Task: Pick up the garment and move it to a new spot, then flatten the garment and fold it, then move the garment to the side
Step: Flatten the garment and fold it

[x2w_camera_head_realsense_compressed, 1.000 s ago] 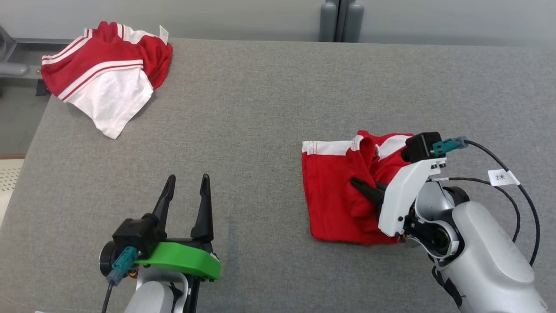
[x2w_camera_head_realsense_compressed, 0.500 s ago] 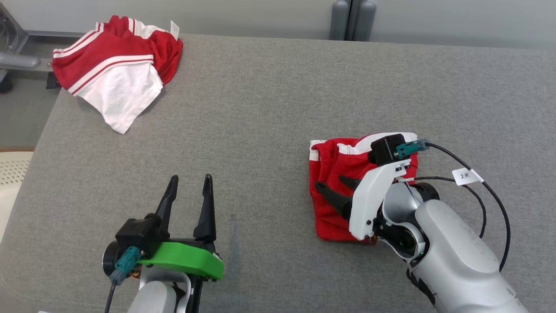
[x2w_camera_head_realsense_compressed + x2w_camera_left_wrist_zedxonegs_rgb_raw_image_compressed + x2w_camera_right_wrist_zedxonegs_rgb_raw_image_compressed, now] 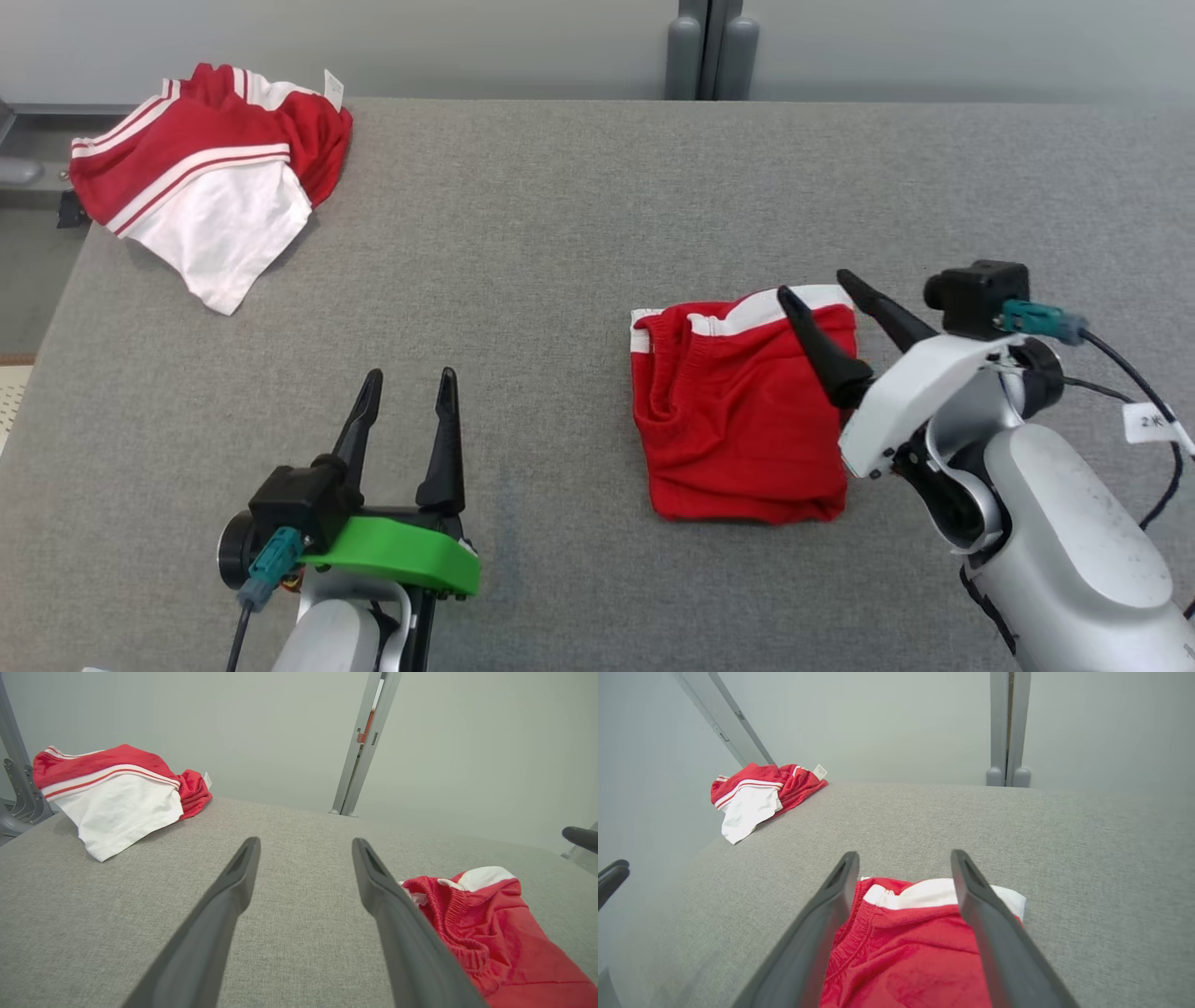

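Note:
The garment (image 3: 738, 420) is a pair of red shorts with white trim, lying folded in a compact square on the grey table (image 3: 560, 233), right of centre. My right gripper (image 3: 814, 283) hovers open over its right edge, fingers pointing up and to the left, holding nothing. In the right wrist view the garment (image 3: 906, 952) lies below and between the spread fingers of that gripper (image 3: 904, 853). My left gripper (image 3: 411, 373) stands open and empty at the lower left, well clear of the cloth. The left wrist view has the garment (image 3: 490, 933) to the right of my left gripper (image 3: 306, 841).
Another red and white garment (image 3: 201, 168) lies crumpled on the table's far left corner, partly over the edge. A grey post (image 3: 705, 51) stands behind the far edge. Bare table spreads between the two garments and to the right.
My right gripper has opened, let go of the garment, and risen back to the right. The garment now lies folded flat. The head camera has also shifted.

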### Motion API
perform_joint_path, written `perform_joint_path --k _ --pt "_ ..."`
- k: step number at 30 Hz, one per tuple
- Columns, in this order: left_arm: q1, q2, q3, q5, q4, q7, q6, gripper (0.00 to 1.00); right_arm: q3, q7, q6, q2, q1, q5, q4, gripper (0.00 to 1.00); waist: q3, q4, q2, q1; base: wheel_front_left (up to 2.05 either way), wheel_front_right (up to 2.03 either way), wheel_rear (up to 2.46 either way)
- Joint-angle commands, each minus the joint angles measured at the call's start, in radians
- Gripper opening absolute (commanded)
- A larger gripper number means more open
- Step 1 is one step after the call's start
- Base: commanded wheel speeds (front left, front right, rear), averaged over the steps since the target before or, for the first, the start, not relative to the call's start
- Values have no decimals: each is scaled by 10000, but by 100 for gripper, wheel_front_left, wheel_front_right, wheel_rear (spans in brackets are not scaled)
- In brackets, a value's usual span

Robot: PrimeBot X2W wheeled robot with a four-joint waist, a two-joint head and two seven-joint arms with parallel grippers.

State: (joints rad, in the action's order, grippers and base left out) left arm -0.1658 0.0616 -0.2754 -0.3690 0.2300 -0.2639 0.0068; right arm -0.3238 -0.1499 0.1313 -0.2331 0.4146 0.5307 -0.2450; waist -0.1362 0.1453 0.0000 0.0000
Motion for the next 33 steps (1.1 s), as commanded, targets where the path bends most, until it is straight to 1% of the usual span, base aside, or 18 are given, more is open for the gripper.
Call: perform_joint_path --k 1,8,13,18,22,33 --pt "-174 13 54 77 -19 -6 -5 100 254 328 -11 -1 -298 -210 87 100 162 -215 0 0 0 0 0" --pt "58 -15 354 217 4 -6 66 100 1559 2232 -11 203 -1459 -1055 604 100 491 -717 0 0 0 0 0" --pt "603 -40 807 84 -99 -5 97 100 2111 3174 -11 652 -2338 -1720 833 100 715 -1034 0 0 0 0 0" --pt "1223 -62 1202 200 -314 -5 157 100 2449 3478 -11 1128 -2993 -2163 1002 100 893 -1263 0 0 0 0 0" --pt "1575 -79 1336 260 -499 -5 164 100 2677 3592 -11 1420 -3264 -2290 1038 100 968 -1329 0 0 0 0 0" --pt "1686 -99 1294 381 -453 -5 138 100 2904 3804 -11 1752 -3328 -3056 689 100 1067 -1176 0 0 0 0 0"
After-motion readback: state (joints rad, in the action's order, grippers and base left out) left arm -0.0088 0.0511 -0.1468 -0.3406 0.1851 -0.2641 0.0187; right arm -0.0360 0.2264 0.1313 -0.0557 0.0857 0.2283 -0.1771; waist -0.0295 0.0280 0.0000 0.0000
